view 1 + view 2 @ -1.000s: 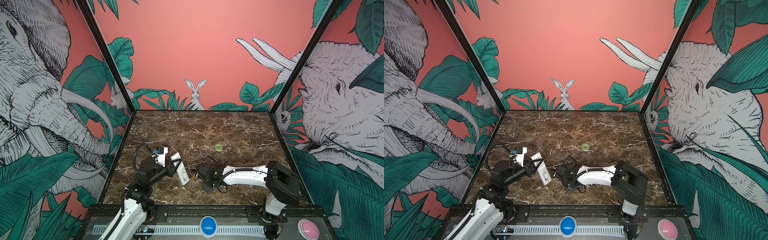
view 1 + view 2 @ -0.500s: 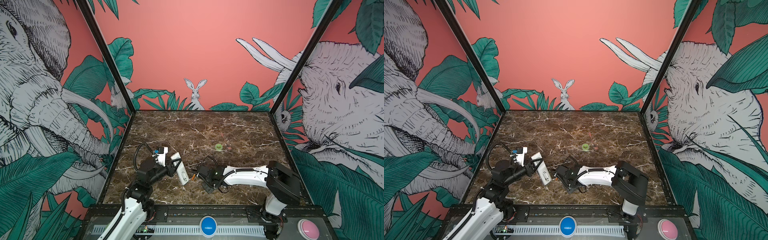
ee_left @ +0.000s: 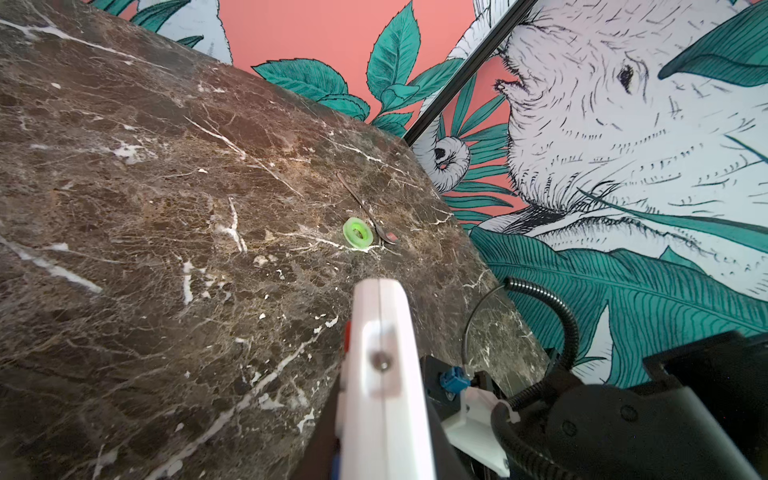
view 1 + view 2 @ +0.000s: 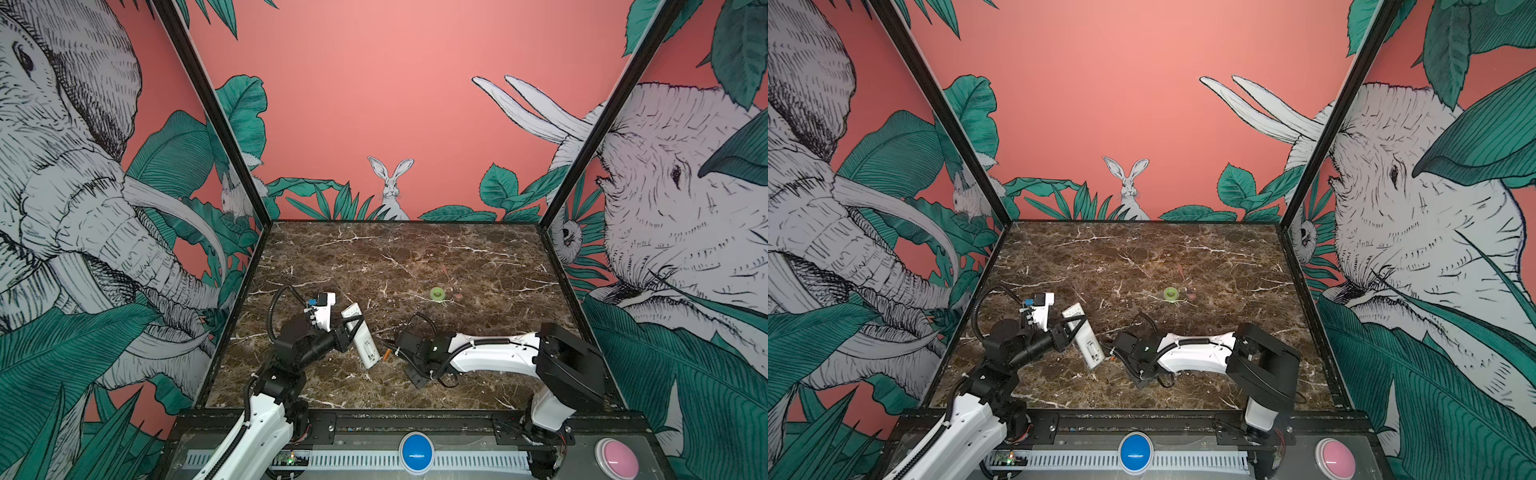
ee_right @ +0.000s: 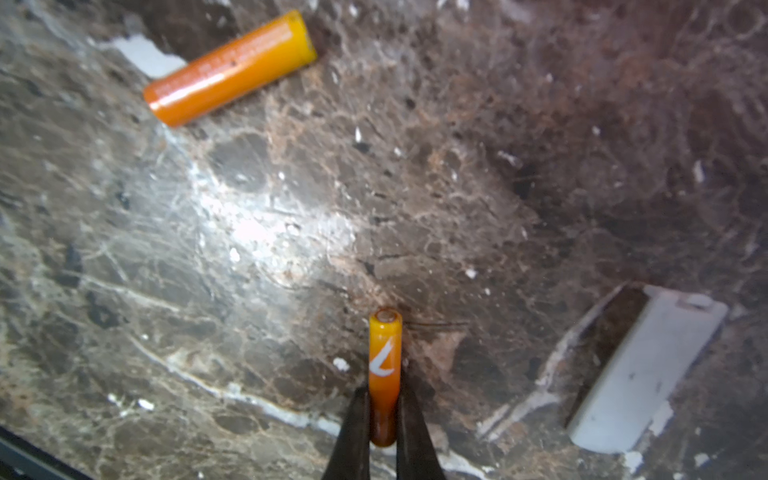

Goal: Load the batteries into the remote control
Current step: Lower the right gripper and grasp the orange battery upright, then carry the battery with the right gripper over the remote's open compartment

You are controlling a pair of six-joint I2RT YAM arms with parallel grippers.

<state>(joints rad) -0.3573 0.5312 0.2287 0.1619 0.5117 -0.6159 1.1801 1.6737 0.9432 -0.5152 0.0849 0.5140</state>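
Note:
The white remote control point(image 4: 360, 338) point(image 4: 1084, 337) stands tilted, its lower end near the marble. My left gripper point(image 4: 352, 328) point(image 3: 384, 424) is shut on the remote's point(image 3: 382, 324) sides towards its upper end. My right gripper point(image 4: 390, 354) point(image 5: 384, 411) lies low over the table just right of the remote's lower end. It is shut on one orange battery point(image 5: 385, 357) point(image 4: 387, 354), which sticks out past the fingertips. A second orange battery point(image 5: 228, 70) lies loose on the marble, seen best in the right wrist view.
A green ring-shaped roll point(image 4: 437, 294) point(image 3: 358, 234) lies mid-table with a thin spoon-like stick point(image 3: 365, 212) beside it. A flat white piece point(image 5: 640, 374) lies on the marble close to the held battery. Printed walls close in the left, right and back.

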